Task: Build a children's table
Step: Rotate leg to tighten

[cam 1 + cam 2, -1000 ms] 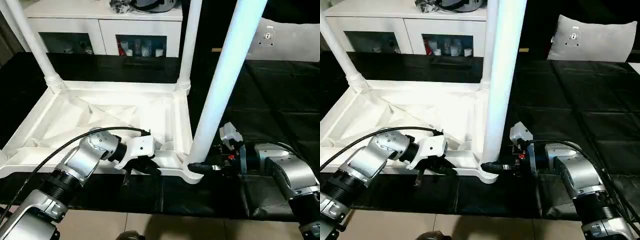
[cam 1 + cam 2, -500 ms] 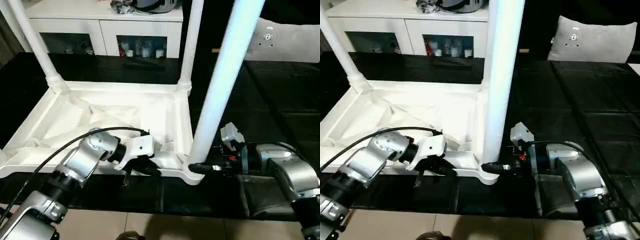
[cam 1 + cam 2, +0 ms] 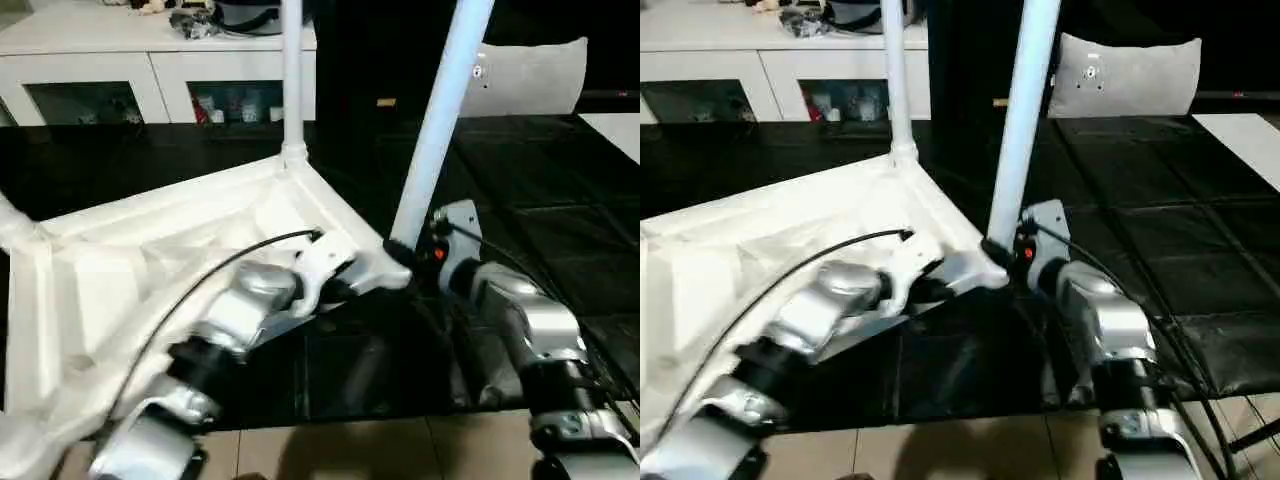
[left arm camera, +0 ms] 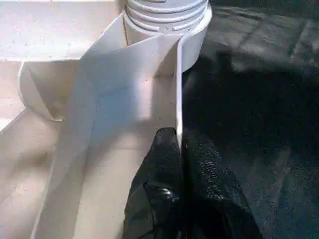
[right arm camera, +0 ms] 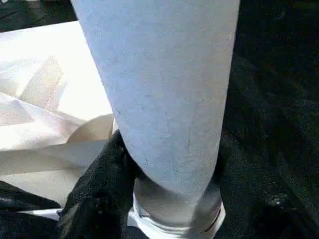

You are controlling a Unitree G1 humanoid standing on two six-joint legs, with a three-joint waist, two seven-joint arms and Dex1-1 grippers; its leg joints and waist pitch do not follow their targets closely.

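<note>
white ribbed plastic table top, underside up, lies across the left half of the frame on the black-covered work table, its near edge pinched by the fully closed left gripper. long white tapered tube leg, centre frame, stands in the near corner socket, right gripper clasping its base. second white leg upright at upper centre; white glass-doored cabinet upper left.

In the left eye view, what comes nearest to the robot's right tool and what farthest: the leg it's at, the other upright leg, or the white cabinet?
1. The white tapered tube leg, at the right tool itself, in the near corner socket.
2. The second upright white leg, at the tabletop's corner beyond.
3. The white cabinet with glass doors, behind the black work table.
</note>
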